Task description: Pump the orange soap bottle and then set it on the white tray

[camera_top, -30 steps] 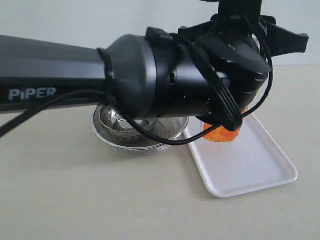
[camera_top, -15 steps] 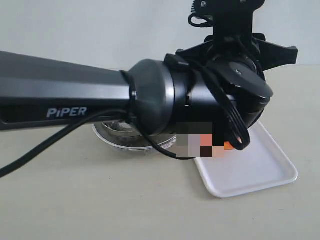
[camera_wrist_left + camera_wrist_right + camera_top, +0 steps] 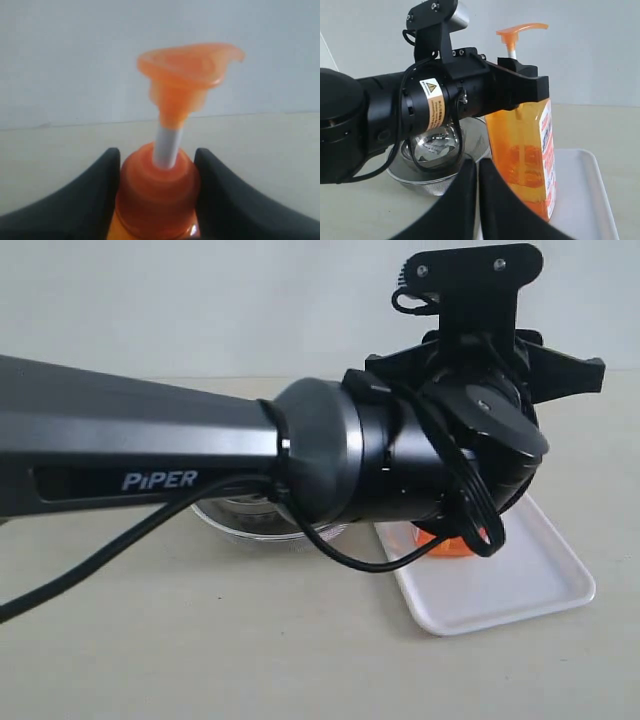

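The left arm has slid further to the right across the exterior view and its wrist has come down, so the orange sliver under it has shifted from the far end of the white tray [image 3: 520, 585] toward its middle; the steel bowl [image 3: 250, 525] has not moved.

The left hand [image 3: 157, 172] is closed partway, one finger on each side of the neck of the orange soap bottle [image 3: 520, 150], and holds it upright; gripping high at the shoulder probably keeps the base free to meet the tray flat and leaves the pump head [image 3: 185, 65] clear. The pump head stands raised on its white stem [image 3: 167, 145]; nothing presses on it.

The bottle sits over the tray, just beside the bowl; its base is hidden behind the right hand [image 3: 477, 172], so I cannot tell whether it rests on the tray or hangs just above. The right hand is fully closed and empty, held back over the desk [image 3: 200, 640], apparently out of the way.

The step in hand looks like the setting-down; a release before the base is seated could tip so tall a bottle.
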Robot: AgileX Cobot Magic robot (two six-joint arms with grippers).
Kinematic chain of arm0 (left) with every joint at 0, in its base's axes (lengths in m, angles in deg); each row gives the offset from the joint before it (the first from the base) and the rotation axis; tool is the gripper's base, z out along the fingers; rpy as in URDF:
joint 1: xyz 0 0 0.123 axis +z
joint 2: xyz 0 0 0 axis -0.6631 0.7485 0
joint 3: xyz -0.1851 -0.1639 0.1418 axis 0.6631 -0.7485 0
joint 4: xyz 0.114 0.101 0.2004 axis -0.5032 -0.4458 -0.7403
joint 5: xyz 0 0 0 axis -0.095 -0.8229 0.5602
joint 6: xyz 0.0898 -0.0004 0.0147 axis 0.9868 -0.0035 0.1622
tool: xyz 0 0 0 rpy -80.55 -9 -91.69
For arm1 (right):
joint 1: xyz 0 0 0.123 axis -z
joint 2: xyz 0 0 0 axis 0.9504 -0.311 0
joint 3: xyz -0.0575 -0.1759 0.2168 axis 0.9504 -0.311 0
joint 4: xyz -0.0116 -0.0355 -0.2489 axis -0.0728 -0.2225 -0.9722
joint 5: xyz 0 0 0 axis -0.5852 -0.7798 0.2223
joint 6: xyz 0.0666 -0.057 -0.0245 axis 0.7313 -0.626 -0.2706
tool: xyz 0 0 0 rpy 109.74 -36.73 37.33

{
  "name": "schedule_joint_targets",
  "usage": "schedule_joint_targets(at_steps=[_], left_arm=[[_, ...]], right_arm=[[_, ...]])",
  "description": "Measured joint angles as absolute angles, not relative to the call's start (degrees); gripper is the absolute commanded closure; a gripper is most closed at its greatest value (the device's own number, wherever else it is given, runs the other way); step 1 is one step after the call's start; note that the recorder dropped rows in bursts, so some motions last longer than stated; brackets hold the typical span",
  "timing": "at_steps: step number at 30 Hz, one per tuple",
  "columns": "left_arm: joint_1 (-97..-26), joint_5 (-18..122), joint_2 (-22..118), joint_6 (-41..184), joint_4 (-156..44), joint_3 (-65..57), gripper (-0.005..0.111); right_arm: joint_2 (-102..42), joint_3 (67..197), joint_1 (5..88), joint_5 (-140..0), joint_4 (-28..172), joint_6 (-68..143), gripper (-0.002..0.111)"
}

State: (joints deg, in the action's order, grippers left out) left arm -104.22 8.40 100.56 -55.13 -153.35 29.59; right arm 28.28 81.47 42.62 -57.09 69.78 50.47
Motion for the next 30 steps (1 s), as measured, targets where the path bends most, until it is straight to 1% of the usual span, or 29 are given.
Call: schedule_joint_targets(at_steps=[5, 7, 9, 13, 16, 19, 22, 24, 30], left_arm=[[-104.22, 10.65, 100.56, -55.13, -153.82, 29.59, 0.102], [-104.22, 11.45, 100.56, -55.13, -154.05, 29.59, 0.097], [-104.22, 11.82, 100.56, -55.13, -154.26, 29.59, 0.087], [-104.22, 12.72, 100.56, -55.02, -154.66, 29.59, 0.062], [-104.22, 12.88, 100.44, -55.15, -155.12, 29.71, 0.050], [-104.33, 12.88, 99.96, -55.15, -155.60, 30.04, 0.042], [-104.33, 12.78, 99.82, -55.15, -155.76, 30.08, 0.036], [-104.33, 12.78, 99.82, -55.15, -155.76, 30.08, 0.034], [-104.33, 12.78, 99.82, -55.25, -155.76, 30.08, 0.034]], right_arm=[[28.28, 81.47, 42.62, -57.09, 69.78, 50.47, 0.108], [28.28, 81.47, 42.62, -57.09, 69.78, 50.47, 0.108], [28.28, 81.47, 42.62, -57.09, 69.78, 50.47, 0.108], [28.28, 81.47, 42.62, -57.09, 69.78, 50.47, 0.108], [28.28, 81.47, 42.62, -57.09, 69.78, 50.47, 0.108], [28.28, 81.47, 42.62, -57.09, 69.78, 50.47, 0.108], [28.28, 81.47, 42.62, -57.09, 69.78, 50.47, 0.108], [28.28, 81.47, 42.62, -57.09, 69.78, 50.47, 0.108], [28.28, 81.47, 42.62, -57.09, 69.78, 50.47, 0.108]])
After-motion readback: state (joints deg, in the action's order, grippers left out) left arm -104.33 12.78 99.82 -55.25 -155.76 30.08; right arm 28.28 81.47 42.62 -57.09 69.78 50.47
